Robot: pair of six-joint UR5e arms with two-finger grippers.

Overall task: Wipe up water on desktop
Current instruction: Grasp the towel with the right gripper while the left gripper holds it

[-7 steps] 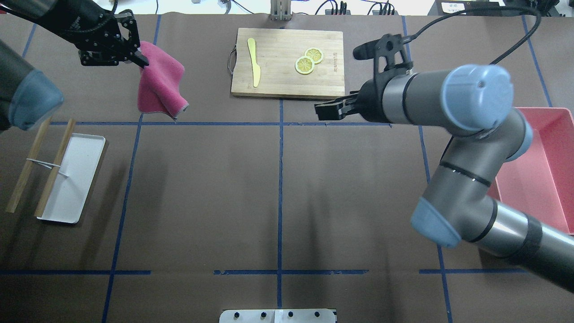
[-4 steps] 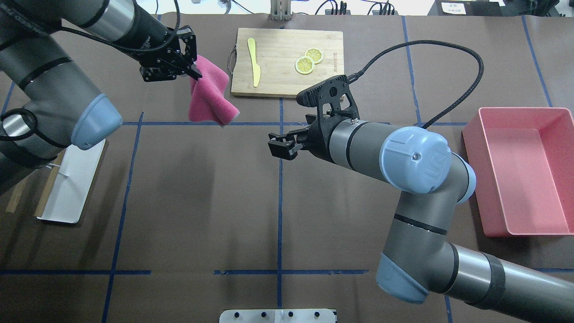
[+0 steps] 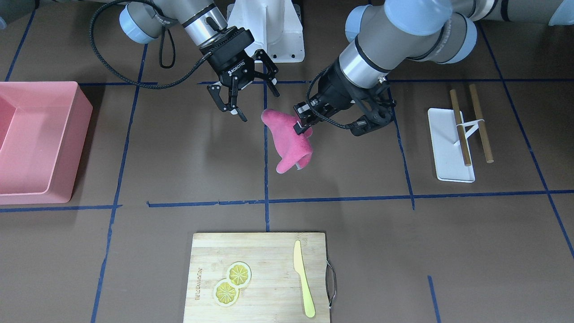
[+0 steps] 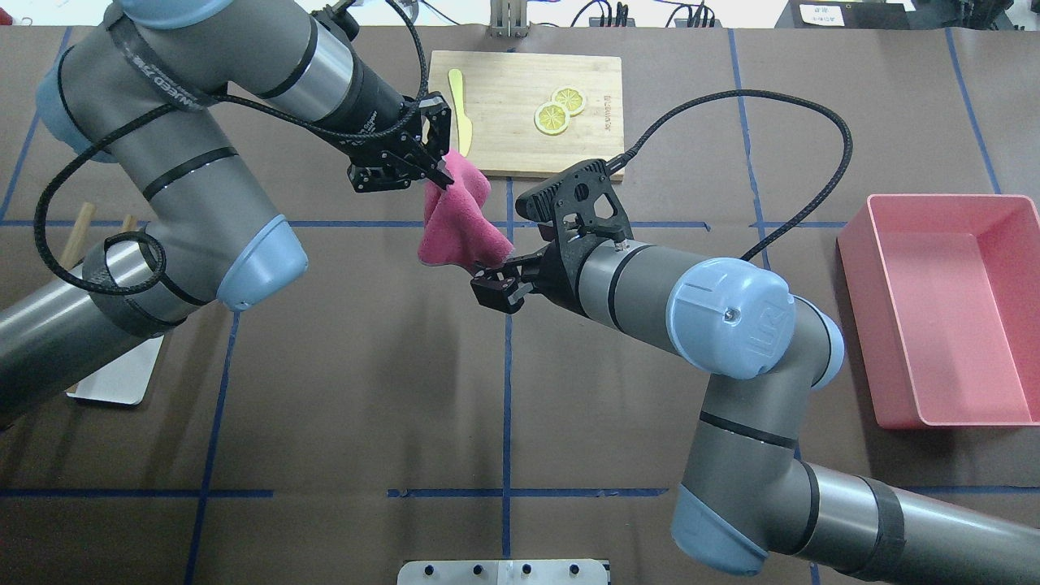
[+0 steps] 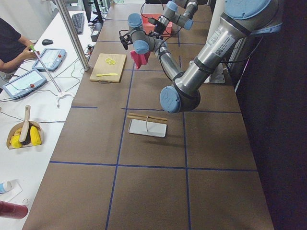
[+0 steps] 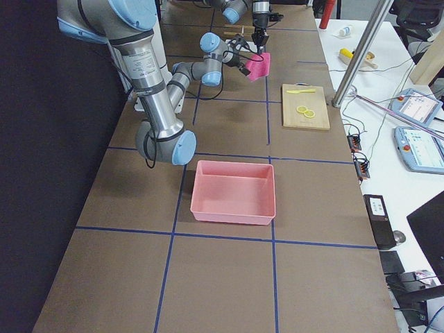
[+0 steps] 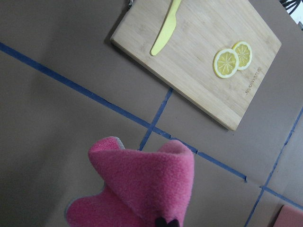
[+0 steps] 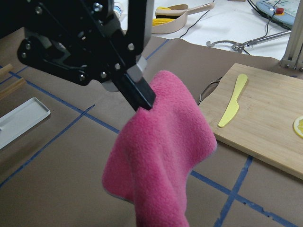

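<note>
A pink cloth point(image 4: 459, 231) hangs from my left gripper point(image 4: 443, 175), which is shut on its top corner and holds it above the brown desktop point(image 4: 366, 390) near the middle tape cross. The cloth also shows in the front view point(image 3: 289, 141), the left wrist view point(image 7: 142, 189) and the right wrist view point(image 8: 161, 156). My right gripper point(image 4: 490, 286) is open and empty, right beside the cloth's lower edge; in the front view point(image 3: 260, 107) its jaws stand spread next to the cloth. I see no water on the desktop.
A bamboo cutting board point(image 4: 528, 114) with a yellow knife point(image 4: 460, 110) and two lemon slices point(image 4: 556, 110) lies at the far side. A pink bin point(image 4: 946, 309) stands on the right. A white tray point(image 3: 448, 148) with wooden sticks point(image 3: 471, 121) lies on the left.
My left gripper has carried the pink cloth from the far left to the table's middle. My right gripper has swung left and nearer, ending beside the cloth.
</note>
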